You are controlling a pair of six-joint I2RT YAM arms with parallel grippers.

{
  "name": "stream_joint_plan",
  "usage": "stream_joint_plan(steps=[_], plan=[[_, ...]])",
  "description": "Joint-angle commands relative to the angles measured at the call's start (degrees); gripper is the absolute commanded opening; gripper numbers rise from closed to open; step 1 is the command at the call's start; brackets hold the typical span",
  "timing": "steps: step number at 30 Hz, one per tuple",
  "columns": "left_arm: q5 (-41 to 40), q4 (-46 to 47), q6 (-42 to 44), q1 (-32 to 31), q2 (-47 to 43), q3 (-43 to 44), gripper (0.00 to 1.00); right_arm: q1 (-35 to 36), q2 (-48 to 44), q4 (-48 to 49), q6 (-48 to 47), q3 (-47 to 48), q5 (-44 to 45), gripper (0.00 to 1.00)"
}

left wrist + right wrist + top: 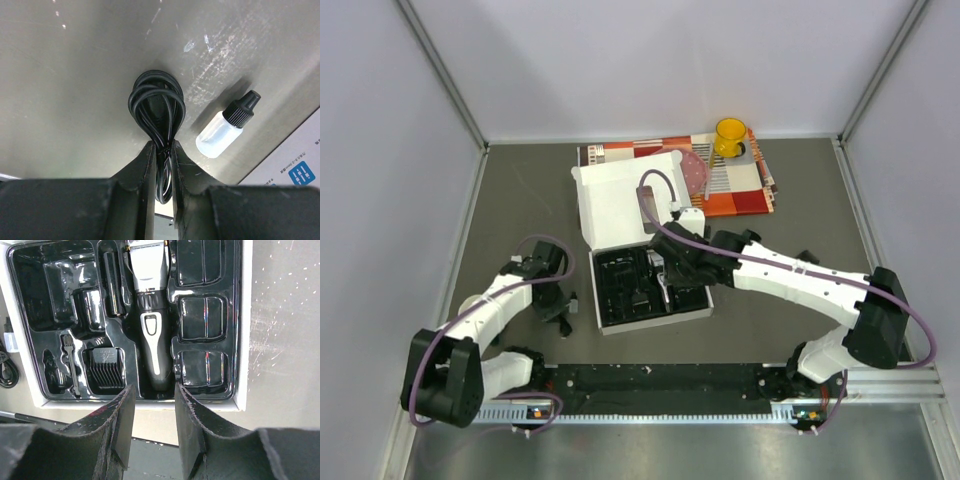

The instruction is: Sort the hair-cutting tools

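Left gripper (162, 172): nearly closed, its 2 fingers (148, 170) pinching strands of cord (156, 102). Cord coiled flat on table (75, 75), left of box (610, 215), most of the loop lying beyond the fingertips, a few strands running back between them. Just beside cord, on its box side: small clear bottle (225, 127) with black cap, lying tilted, not touching cord.

Right gripper (152, 405): parted moderately, holding nothing, poised over near edge of box. Clipper (150, 325) inside box, lying in middle slot of tray (55, 285), blade end away from gripper, butt end just ahead of the gap between the 2 fingers and in line with it. Left of clipper in box: guard comb (104, 369) and thin brush (71, 362). Right of clipper: 3 glossy pockets (202, 317).
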Motion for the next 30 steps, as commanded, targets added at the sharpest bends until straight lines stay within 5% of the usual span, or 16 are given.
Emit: stream_joint_plan(steps=[1,7,14,20,30], plan=[[-4.08,-1.87,-0.72,-0.02,-2.47,2.27,0.06,-0.53,-2.38,0.94,0.06,0.28,1.45,0.38],[-7.52,-5.74,3.22,-0.11,-9.76,9.74,0.06,-0.70,-2.47,0.86,-0.64,1.60,1.97,0.38],[2.93,-4.60,9.74,-0.02,-11.62,16.33,0.09,-0.97,-3.34,0.86,-0.91,2.22,2.76,0.38],[16.01,1.54,-0.18,-0.55,-9.16,16.69,0.10,-1.49,-7.12,0.42,0.32,0.55,3.91,0.38],[9.10,8.58,-12.40,-13.37,0.24,20.99,0.08,-2.11,-14.06,-1.16,1.47,-3.67,4.87,0.38]])
